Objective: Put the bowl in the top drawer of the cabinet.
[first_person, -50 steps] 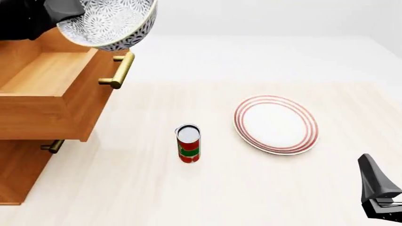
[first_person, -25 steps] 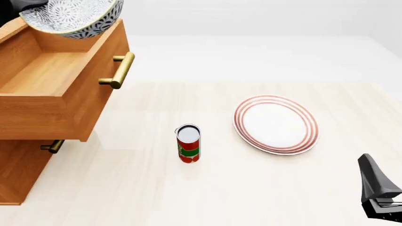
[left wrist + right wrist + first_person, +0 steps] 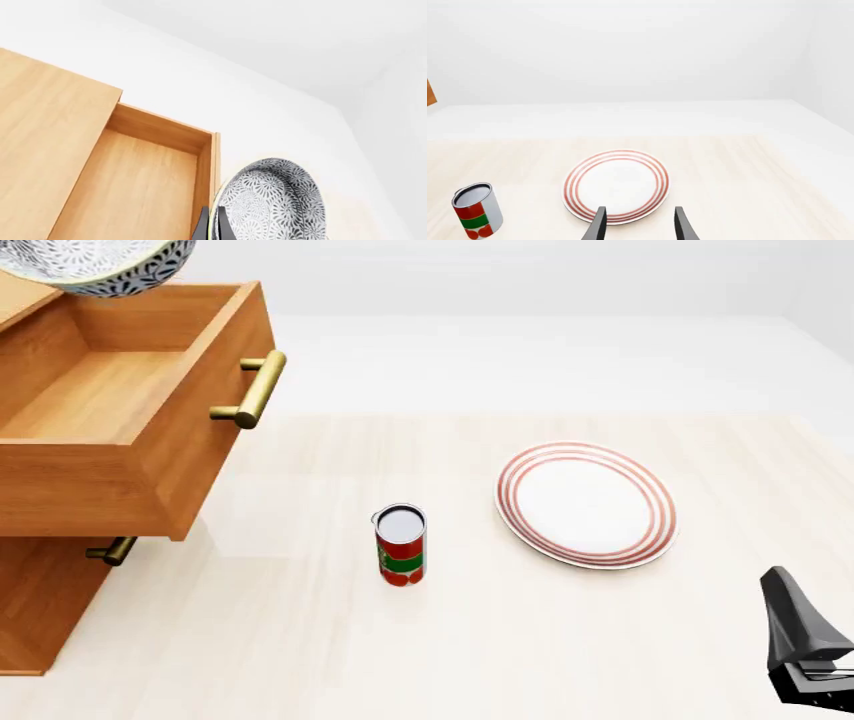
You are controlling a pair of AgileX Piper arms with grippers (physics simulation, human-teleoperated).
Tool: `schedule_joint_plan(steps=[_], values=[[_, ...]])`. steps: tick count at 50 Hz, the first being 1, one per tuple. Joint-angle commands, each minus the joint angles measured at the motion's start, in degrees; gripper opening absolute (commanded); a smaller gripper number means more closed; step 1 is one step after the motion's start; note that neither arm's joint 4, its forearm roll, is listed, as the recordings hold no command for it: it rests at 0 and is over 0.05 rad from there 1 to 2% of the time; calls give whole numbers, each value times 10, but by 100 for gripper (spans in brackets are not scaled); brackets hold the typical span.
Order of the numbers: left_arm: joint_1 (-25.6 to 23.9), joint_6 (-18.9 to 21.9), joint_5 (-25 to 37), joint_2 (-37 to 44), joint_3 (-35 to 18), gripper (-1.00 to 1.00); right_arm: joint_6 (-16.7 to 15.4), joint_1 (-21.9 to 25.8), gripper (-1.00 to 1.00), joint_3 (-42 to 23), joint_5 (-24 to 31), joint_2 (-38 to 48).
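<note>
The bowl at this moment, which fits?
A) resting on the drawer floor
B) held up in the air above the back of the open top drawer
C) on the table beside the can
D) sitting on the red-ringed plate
B: the bowl hangs clear above the open top drawer, whose floor is bare, and the left wrist view shows the left tool pinching its rim.

At the front view's top left corner, the bowl (image 3: 94,265) runs off the frame, only its lower curve visible, and the arm carrying it is out of sight. The left gripper (image 3: 212,225) shows only as finger stubs cut by the wrist view's edge. The cabinet (image 3: 54,590) continues past the left border. Near right, the right gripper (image 3: 637,225) is clipped, only its fingertip in view.
</note>
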Motion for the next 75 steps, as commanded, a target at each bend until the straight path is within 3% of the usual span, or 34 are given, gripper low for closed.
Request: schedule_joint_plan(steps=[1, 32, 75], values=[[41, 19, 4, 12, -15, -100, 0, 0, 100, 0, 0, 0], [113, 40, -14, 48, 0, -100, 0, 0, 100, 0, 0, 0], [126, 66, 13, 93, -23, -100, 0, 0, 100, 0, 0, 0]])
